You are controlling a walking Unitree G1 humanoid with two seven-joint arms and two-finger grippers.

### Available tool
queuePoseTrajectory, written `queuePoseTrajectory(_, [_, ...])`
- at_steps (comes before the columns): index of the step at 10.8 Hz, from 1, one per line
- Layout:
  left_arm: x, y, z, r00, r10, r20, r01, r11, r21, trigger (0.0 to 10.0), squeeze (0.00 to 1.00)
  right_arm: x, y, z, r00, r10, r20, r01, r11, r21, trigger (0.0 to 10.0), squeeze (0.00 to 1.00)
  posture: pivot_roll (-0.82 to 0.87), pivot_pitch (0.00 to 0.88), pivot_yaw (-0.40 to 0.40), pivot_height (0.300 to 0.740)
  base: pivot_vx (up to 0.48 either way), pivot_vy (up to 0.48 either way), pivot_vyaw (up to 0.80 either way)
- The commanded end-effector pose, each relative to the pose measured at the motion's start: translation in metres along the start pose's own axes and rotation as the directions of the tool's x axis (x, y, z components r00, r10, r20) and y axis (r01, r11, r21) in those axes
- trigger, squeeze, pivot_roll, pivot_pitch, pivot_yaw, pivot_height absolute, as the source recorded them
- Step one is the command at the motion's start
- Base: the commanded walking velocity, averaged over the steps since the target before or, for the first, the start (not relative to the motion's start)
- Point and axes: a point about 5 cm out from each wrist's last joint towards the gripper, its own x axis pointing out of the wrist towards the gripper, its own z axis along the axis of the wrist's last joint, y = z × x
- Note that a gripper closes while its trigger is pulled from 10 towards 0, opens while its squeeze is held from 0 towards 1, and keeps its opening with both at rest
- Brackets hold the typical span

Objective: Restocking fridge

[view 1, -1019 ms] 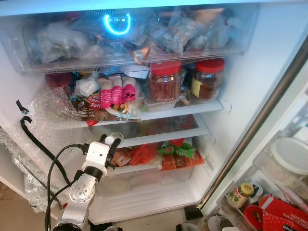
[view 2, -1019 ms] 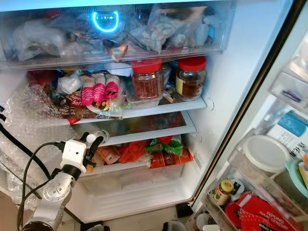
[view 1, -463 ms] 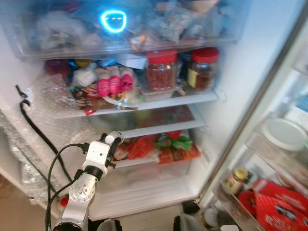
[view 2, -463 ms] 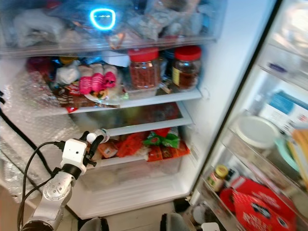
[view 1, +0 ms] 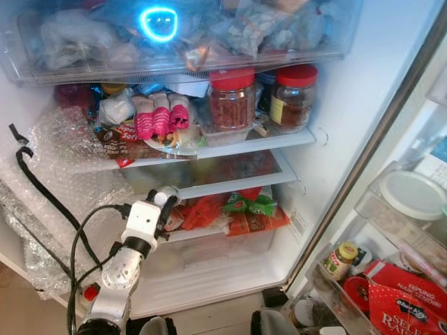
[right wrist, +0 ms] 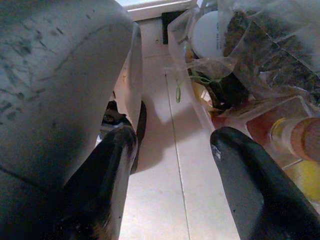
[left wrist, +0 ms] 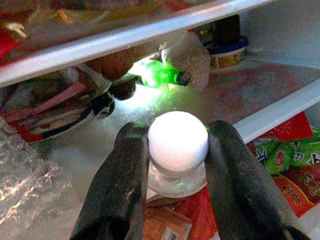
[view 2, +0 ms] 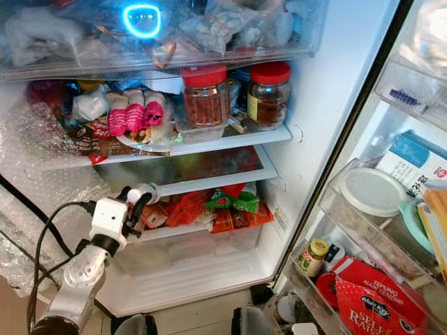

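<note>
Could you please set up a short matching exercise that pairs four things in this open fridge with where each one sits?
Things:
1. white-capped bottle
2. red-lidded jars
3. green bottle
4. white-lidded tub

Places:
A. door shelf
B. upper shelf, right part
C. lying at the back of the shelf the left hand reaches toward
D. between the fingers of the left hand

Pairs: 1-D, 2-B, 3-C, 4-A

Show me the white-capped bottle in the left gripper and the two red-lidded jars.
white-capped bottle [left wrist: 178,141], left wrist view, on its cap.
left red-lidded jar [view 1: 232,108], left eye view, glass body.
right red-lidded jar [view 1: 293,105], left eye view, glass body.
</note>
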Motion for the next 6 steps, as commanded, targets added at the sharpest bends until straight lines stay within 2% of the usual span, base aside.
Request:
queuePoseTrajectory(1, [0.003, 0.002, 0.005, 1.000, 0.008, 0.028, -0.009, 1.000, 0.017, 10.0, 0.00, 0.000, 0.007, -0.007, 0.999, 0.027, -0.025, -0.027, 1.000, 0.007, 10.0, 0.00, -0.16, 0.000, -0.013, 0.619, 0.000, 0.000, 0.00])
queuePoseTrajectory(3, [0.007, 0.005, 0.016, 0.996, 0.026, 0.088, -0.029, 0.999, 0.041, 10.0, 0.00, 0.000, 0.008, -0.006, 0.999, 0.030, -0.022, -0.030, 1.000, 0.008, 10.0, 0.00, -0.16, 0.000, -0.012, 0.619, 0.000, 0.000, 0.00])
queuePoseTrajectory(6, [0.007, 0.005, 0.016, 0.995, 0.021, 0.096, -0.026, 0.998, 0.051, 10.0, 0.00, 0.001, 0.009, -0.006, 0.999, 0.033, -0.018, -0.032, 0.999, 0.013, 10.0, 0.00, -0.16, 0.000, -0.011, 0.619, 0.000, 0.000, 0.00])
